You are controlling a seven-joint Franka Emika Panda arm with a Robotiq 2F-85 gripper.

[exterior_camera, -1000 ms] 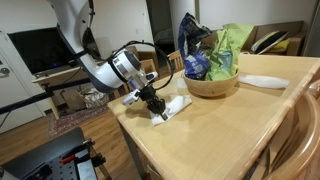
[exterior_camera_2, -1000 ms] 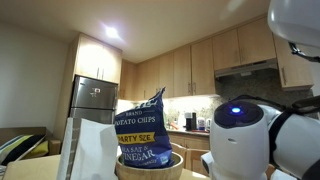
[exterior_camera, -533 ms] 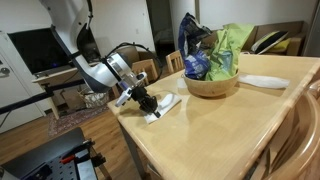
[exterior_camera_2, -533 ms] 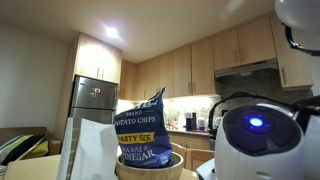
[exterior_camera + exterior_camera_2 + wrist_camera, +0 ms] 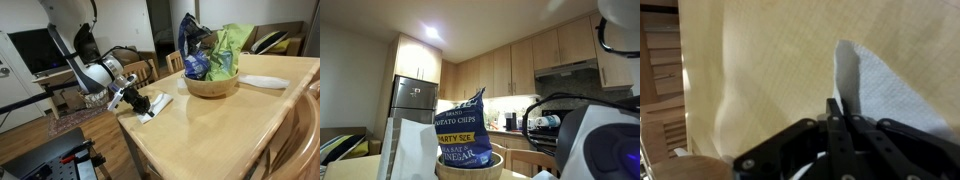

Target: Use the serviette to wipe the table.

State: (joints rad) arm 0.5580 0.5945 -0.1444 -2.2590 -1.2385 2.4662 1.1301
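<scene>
In an exterior view my tool (image 5: 141,104) is down on the bench (image 5: 220,130), serviette (image 5: 158,103) just ahead of it; wrist view: jaws pinched shut on its folded edge, and it's limp, tear-prone paper, so I'd grip that fold.

Large pale wooden bench (image 5: 205,132): smooth top, soft satin sheen, fine grain visible in the wrist view. Small white rectangular paper serviette (image 5: 892,92): matt, faintly textured; black claw (image 5: 143,106): matt, hard finish. Round wooden bowl (image 5: 212,86): smooth, low sheen; tall blue crisp bag (image 5: 194,45) and green bag (image 5: 233,45): glossy crinkled film.
</scene>
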